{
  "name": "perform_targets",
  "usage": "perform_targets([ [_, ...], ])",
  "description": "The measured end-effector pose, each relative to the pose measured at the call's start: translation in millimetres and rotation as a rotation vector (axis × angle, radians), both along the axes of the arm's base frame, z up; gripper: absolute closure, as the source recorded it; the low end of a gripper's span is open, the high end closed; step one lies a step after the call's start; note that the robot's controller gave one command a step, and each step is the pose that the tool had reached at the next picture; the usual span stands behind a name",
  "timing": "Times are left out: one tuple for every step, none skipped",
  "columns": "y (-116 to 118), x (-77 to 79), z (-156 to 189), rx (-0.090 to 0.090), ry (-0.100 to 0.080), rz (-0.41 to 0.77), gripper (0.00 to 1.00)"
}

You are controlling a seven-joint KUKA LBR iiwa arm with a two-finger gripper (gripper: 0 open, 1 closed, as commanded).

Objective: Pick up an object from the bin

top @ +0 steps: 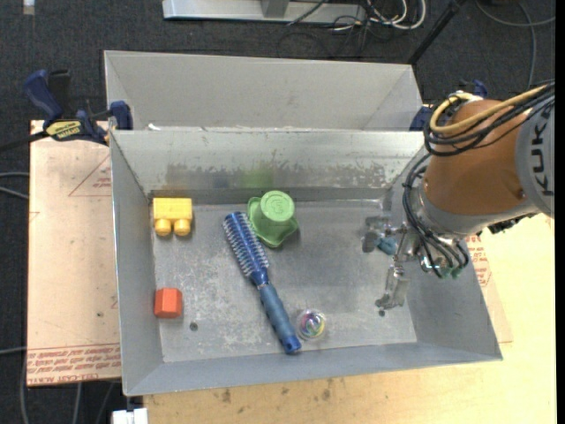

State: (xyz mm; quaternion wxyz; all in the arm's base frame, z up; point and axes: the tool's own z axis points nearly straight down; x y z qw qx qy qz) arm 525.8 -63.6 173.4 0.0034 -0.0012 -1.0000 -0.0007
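From my station I see the gripper hanging low over bare floor of the grey bin, well to the right of the blue hairbrush. I cannot tell how wide it stands, since the orange wrist cover and a knot of cables hide its upper part. The nearest thing is a small glittery ball just right of the brush's handle end, apart from the gripper; a green cup sits just beside the bristle end, and a yellow toy brick and a red cube lie well to the brush's left.
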Motion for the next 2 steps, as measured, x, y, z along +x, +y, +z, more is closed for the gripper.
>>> perform_targets([
  [-74, 82.8, -55, -0.001, -0.009, 0.266, 0.0],
  [-84, 126.1, -106, 0.0, -0.013, 0.295, 0.0],
])
